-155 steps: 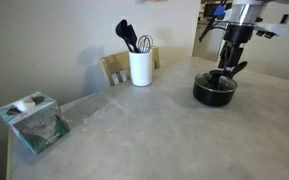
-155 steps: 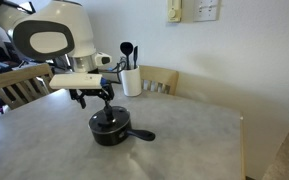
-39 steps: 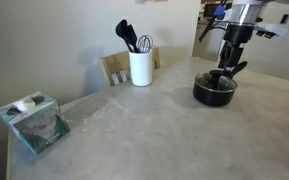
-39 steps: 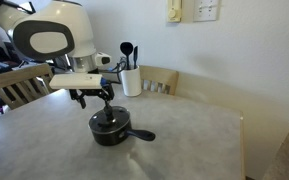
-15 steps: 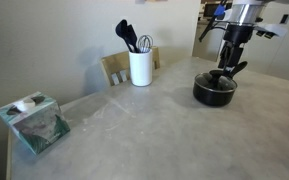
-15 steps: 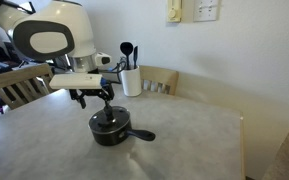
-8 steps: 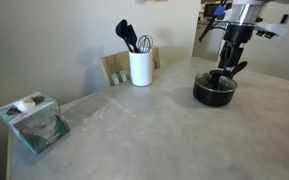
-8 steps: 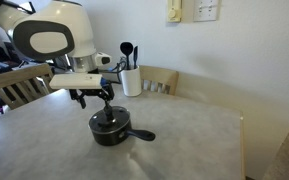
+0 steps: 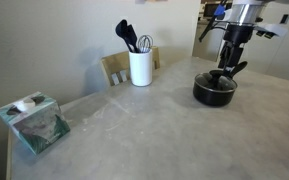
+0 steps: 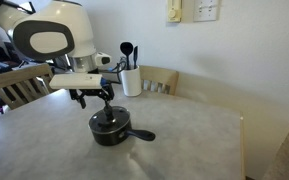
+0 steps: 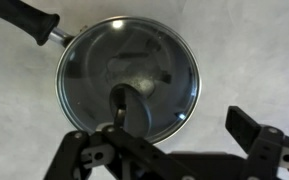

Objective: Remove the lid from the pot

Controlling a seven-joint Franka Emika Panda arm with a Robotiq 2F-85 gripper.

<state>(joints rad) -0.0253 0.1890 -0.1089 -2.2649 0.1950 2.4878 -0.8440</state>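
The black pot (image 9: 214,91) (image 10: 110,130) rests on the grey table with its long handle (image 10: 142,135) lying out to one side. Its round lid (image 11: 129,70) covers it, and the lid's black knob (image 11: 131,106) stands at the centre. In both exterior views my gripper (image 9: 227,72) (image 10: 105,103) hangs off to one side of the lid, one fingertip close to the knob. In the wrist view the gripper (image 11: 159,138) is open, with its right finger out past the lid's rim and its left finger close to the knob and not touching it. The pot's handle (image 11: 19,15) points to the upper left there.
A white utensil crock (image 9: 140,67) (image 10: 131,80) with black tools stands at the table's back by the wall. A tissue box (image 9: 32,121) sits near a table corner. Wooden chairs (image 10: 14,85) (image 10: 165,79) stand around the table.
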